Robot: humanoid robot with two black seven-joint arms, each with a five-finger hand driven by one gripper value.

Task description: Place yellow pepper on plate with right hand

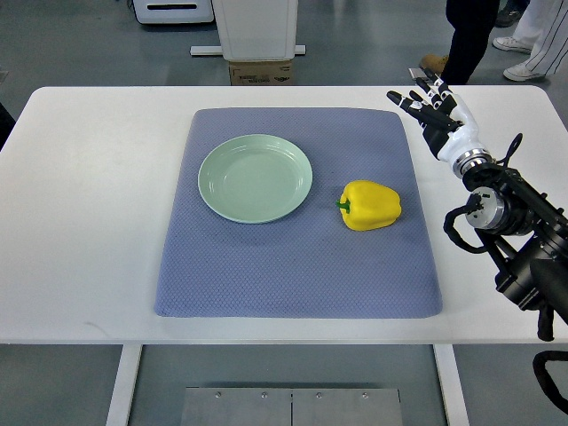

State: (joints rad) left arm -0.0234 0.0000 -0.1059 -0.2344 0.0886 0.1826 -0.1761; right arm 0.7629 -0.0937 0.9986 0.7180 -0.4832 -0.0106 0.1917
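Nearest the camera, the white table [80, 293] shows its bare front edge, and on it lies a blue-grey mat [293, 275] that carries both of the task's things. On the mat's right half the yellow pepper [372, 205] rests on its side, its green stem pointing left toward the pale green plate [255, 177], which sits near it but apart, with nothing on it. Off the mat's far right corner, the right hand [435, 111] hovers with its fingers spread and straight, holding nothing; its arm comes in from the picture's right edge. No left arm appears. At the far edge, a person's legs and shoes [524, 44] stand beyond the table. By the look of things, the task has not begun in earnest: the hand is well away from the pepper and must reach down and toward the camera. The pepper's rounded, glossy body is the likely trouble; a grasp that closes off-centre could squeeze it out sideways or roll it across the mat, and a loose hold might drop it short of the plate or knock the light plate out of place
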